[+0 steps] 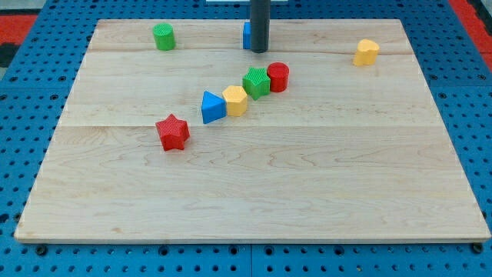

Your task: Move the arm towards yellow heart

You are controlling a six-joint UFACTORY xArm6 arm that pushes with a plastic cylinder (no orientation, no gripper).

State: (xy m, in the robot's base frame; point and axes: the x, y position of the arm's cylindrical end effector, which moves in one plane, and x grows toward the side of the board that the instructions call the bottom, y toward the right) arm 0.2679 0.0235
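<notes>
The yellow heart (367, 52) lies near the view's top right on the wooden board (254, 192). My tip (260, 51) is at the view's top centre, right beside a blue block (247, 35) that the rod mostly hides. The tip is well to the left of the yellow heart, with bare board between them.
A green cylinder (163, 36) stands at the top left. A diagonal row runs through the middle: red cylinder (277, 77), green star (257, 81), yellow hexagon (235, 100), blue triangle (213, 107). A red star (172, 132) lies lower left of them.
</notes>
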